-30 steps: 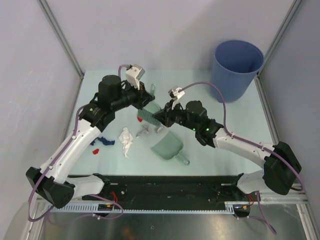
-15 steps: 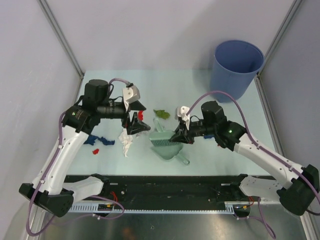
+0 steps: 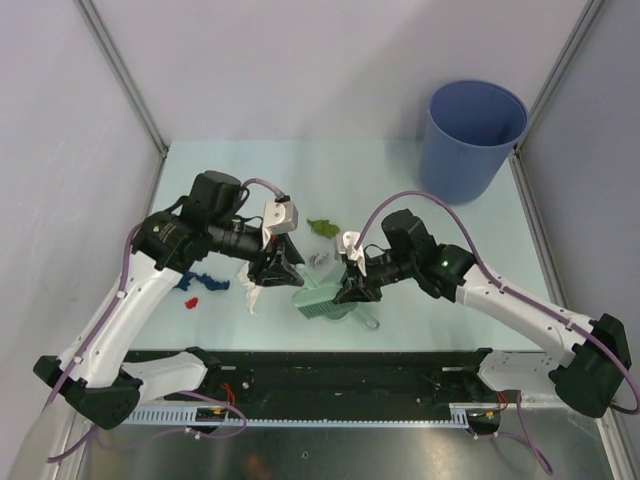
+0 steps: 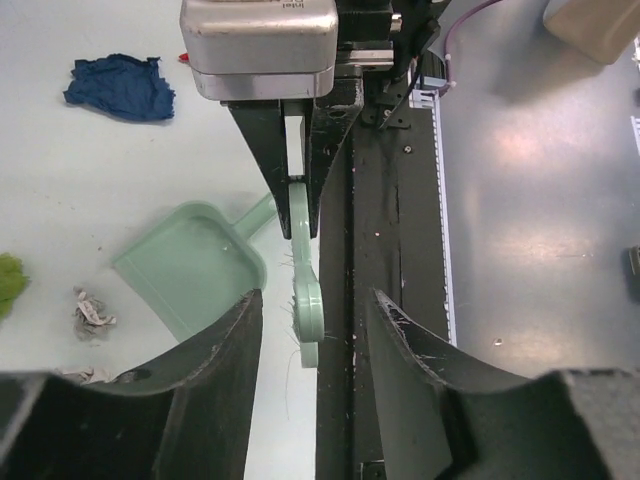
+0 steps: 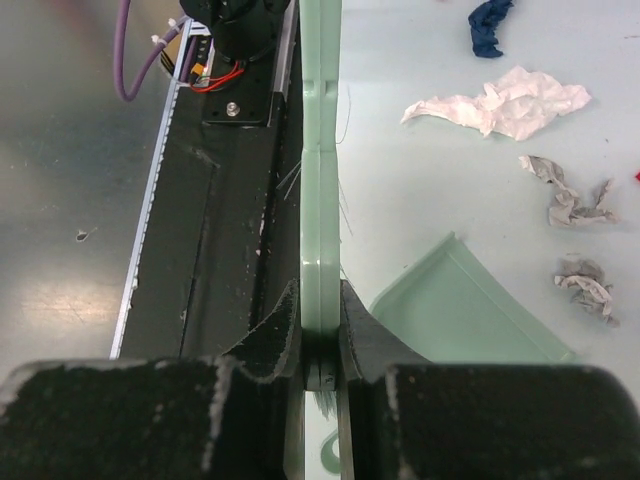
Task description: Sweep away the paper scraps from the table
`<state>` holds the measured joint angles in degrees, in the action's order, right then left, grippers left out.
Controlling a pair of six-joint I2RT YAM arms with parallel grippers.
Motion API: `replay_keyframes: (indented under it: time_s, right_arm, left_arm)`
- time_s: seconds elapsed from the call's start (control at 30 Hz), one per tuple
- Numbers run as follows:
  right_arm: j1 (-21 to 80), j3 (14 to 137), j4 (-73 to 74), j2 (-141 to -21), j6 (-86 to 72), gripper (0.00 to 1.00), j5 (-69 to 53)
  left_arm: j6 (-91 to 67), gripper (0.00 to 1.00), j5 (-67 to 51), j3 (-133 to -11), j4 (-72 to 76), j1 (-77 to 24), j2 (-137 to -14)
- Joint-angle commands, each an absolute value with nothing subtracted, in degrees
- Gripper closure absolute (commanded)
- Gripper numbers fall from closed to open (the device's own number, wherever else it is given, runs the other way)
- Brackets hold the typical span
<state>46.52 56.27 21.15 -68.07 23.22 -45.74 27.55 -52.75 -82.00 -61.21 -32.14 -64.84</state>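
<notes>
Pale green plastic hand brush is pinched edge-on in right gripper, jaws closed tight on its head. It sits over the pale green plastic dustpan, prob so scraps can be dragged into the pan; can't tell if bristles touch it. Pan mouth faces far-left, handle points near-right.

Left gripper is about half open w/ nothing in it, just beside the brush end. Brush tip shows betw its fingers in left wrist view, but can't tell if it's really inside them. Maybe there to steady pan or brush, only a guess.

Paper scraps all lie on the pale mint-green table, none in pan:
- crumpled white paper wad left of pan
- dark blue paper wad & small red paper bit further left
- green paper wad on far side
- two grey paper wads near pan mouth
- second dark blue wad to the right, hidden under right arm from above

Room: black front rail runs near pan's handle side, so little space for a stroke there; far & left sides open. Tall blue plastic bucket stands well apart at far right corner
</notes>
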Motion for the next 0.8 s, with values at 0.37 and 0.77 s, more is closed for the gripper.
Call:
replay_keyframes:
  time_s: [0.37,0.77]
  right_arm:
    - [48.16,60.82,18.11,-68.91,21.19,0.92,-38.0]
    - [48.94,60.82,29.16,-71.35,-13.61,0.0,11.93]
  left_arm:
    - [30.23,1.0,-50.47,-84.28,-62.58,-34.19,-65.48]
    - [22.76,1.0,-15.3,-89.04,-54.59,-18.38,-63.73]
